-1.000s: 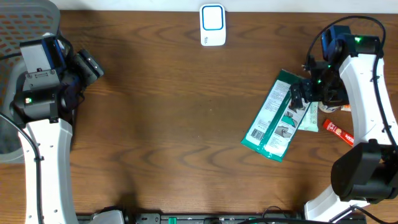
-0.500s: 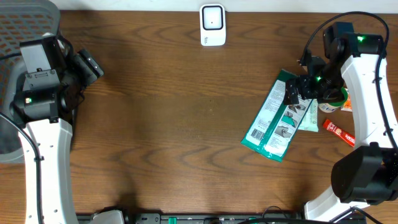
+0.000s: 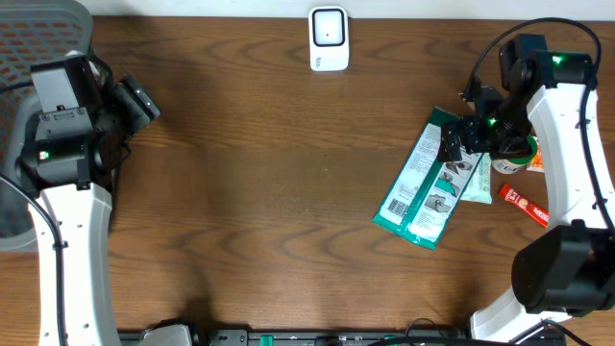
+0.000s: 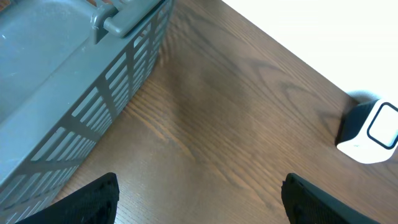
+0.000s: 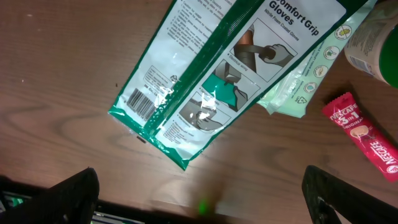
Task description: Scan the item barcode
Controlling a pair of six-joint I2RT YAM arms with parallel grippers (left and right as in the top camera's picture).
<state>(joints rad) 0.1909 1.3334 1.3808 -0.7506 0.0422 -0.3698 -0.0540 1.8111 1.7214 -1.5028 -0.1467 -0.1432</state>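
Overhead, gloves packet (image 3: 421, 192) runs diagonally, upper-right to lower-left; left tool (image 4: 199, 199) and right tool (image 5: 199, 196) gape apart.

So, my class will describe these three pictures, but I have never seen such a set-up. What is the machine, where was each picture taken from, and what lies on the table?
The machine is two robot arms at a wooden table. One picture looks straight down from above. The other two come from a camera on each wrist, with that arm's dark fingertips in the bottom corners. The left gripper is open, beside a grey basket and facing a white scanner. The right gripper is open above a green glove packet, whose barcode faces up. Next to the packet lie a pale green pouch and a red coffee sachet. Neither gripper holds anything.
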